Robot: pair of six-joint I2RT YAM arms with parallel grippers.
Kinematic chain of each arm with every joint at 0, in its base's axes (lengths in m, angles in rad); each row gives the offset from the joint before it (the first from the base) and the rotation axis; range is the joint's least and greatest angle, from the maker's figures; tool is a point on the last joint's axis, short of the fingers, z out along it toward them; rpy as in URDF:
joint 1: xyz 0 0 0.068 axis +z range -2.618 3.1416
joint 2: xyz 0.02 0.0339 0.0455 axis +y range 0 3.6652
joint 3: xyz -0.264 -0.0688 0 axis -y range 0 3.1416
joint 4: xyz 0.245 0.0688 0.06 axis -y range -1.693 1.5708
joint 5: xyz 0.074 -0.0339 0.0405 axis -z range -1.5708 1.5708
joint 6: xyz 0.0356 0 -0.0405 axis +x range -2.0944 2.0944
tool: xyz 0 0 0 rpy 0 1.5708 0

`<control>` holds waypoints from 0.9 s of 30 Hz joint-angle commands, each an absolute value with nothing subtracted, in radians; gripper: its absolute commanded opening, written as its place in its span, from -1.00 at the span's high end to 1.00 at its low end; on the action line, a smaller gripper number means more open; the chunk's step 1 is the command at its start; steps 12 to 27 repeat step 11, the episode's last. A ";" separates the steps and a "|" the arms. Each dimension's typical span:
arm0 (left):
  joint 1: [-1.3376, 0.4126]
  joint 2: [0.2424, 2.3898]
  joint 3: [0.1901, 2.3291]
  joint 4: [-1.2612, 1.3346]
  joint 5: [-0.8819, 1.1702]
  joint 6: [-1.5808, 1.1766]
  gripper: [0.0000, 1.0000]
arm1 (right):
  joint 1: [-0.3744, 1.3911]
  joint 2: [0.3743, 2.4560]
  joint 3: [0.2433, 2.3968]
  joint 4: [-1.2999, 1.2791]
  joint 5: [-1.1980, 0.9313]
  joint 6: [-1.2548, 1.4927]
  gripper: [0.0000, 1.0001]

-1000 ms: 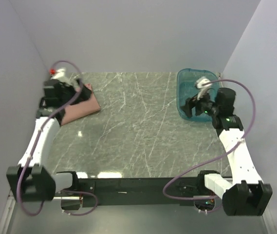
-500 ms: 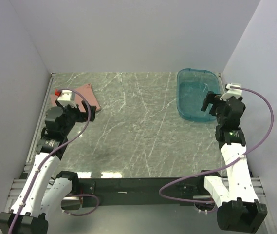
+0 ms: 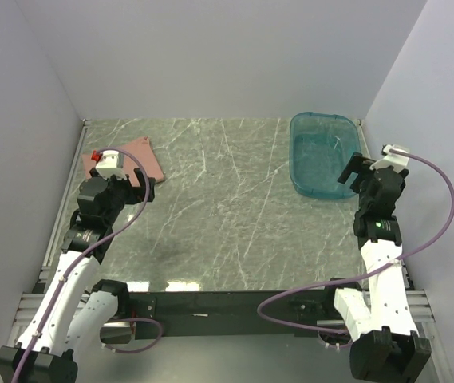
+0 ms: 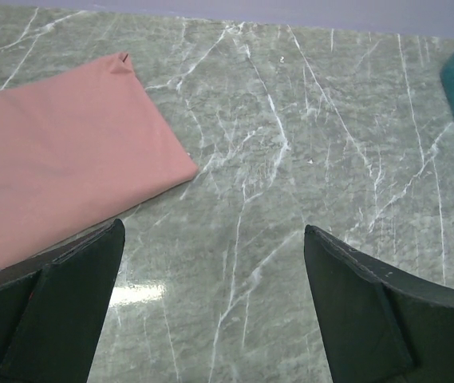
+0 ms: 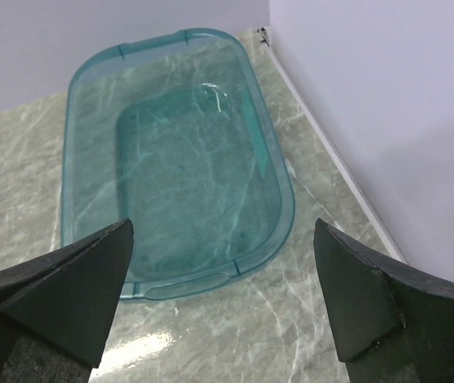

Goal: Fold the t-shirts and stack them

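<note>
Folded t-shirt [image 4: 59, 152] lies flat ahead-left of the left gripper [image 4: 212, 231], whose jaws are wide apart w/ nothing held. The top view half-hides the shirt behind that arm, but the wrist cam shows its edges. Right gripper [image 5: 223, 227] is likewise spread & empty, w/ the tub [image 5: 155, 44] just ahead of its jaws and bare table [image 4: 314, 144] ahead-right of the left jaws.

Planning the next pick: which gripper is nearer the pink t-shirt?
Left. The left gripper hovers at the t-shirt's near edge; the right gripper is across the table, by the tub.
</note>
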State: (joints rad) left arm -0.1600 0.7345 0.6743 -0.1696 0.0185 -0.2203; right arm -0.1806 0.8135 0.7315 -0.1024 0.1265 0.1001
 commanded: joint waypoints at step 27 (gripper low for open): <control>-0.164 0.733 0.693 -0.146 0.006 -0.196 -0.99 | -0.196 0.776 0.699 -0.026 0.167 0.058 -1.00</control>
